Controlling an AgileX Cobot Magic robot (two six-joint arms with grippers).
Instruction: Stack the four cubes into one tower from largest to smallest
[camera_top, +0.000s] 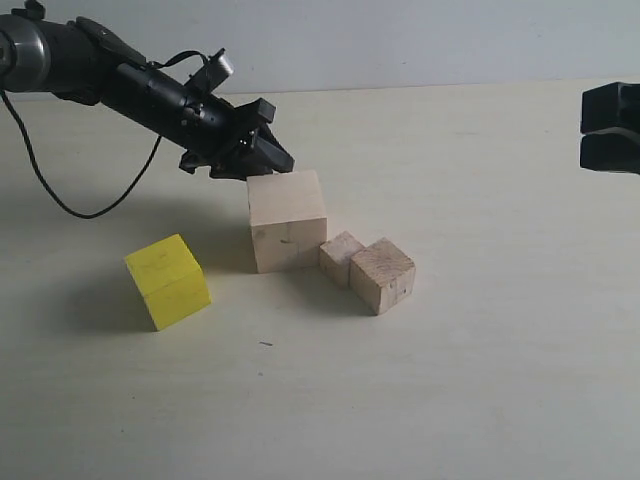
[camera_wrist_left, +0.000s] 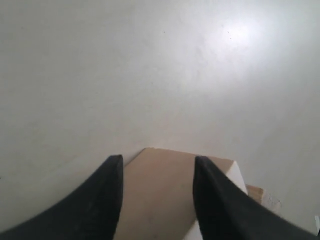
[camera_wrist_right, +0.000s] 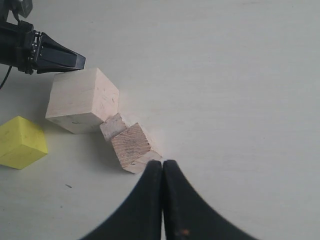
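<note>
The large pale wooden cube stands mid-table. Against its right side sit the two small wooden cubes, the smaller one touching the bigger one. The yellow cube lies apart to the left, turned at an angle. My left gripper hovers just above the large cube's back left top edge, open, holding nothing. My right gripper is shut and empty at the far right, away from the cubes.
The pale tabletop stretches around the cubes. A black cable hangs from the left arm over the table's back left. A wall runs behind the table's far edge.
</note>
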